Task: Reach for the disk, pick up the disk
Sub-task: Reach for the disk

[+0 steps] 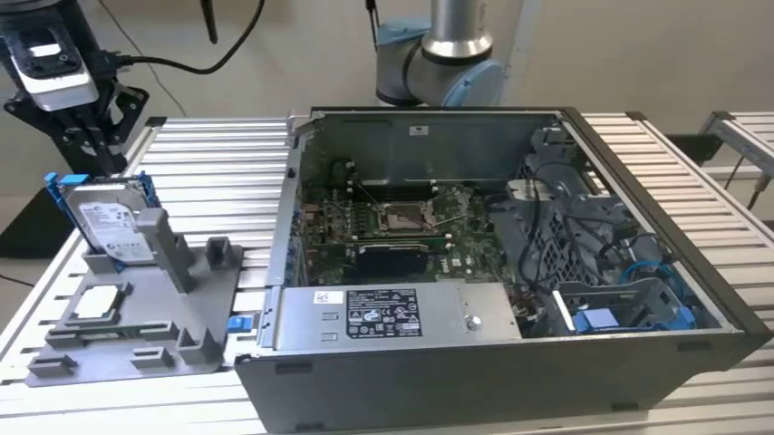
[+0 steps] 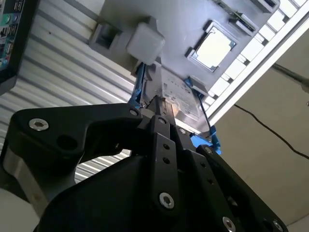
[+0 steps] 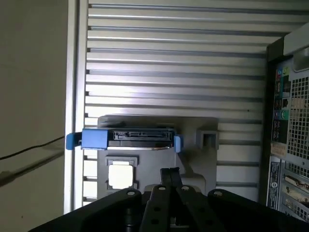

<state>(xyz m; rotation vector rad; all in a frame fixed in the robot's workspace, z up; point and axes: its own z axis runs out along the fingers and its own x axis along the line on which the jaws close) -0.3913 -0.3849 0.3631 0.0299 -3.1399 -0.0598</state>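
The disk (image 1: 109,222) stands upright on its edge in a grey holder (image 1: 145,340) at the exterior view's left, silver with a white label and blue rails. My gripper (image 1: 107,161) hangs just above its top edge. The first wrist view looks down on the disk's top edge (image 3: 140,137) with the connector and the blue rail ends, and my gripper (image 3: 170,172) sits a little short of it. In the second wrist view my gripper (image 2: 157,104) points at the disk's labelled face (image 2: 176,96). The fingers are pressed together with nothing between them.
A small square chip with a white top (image 1: 100,304) lies on the holder in front of the disk. An open computer case (image 1: 484,272) stands right of the holder on the slatted metal table (image 1: 217,163). The arm's base (image 1: 436,63) rises behind the case.
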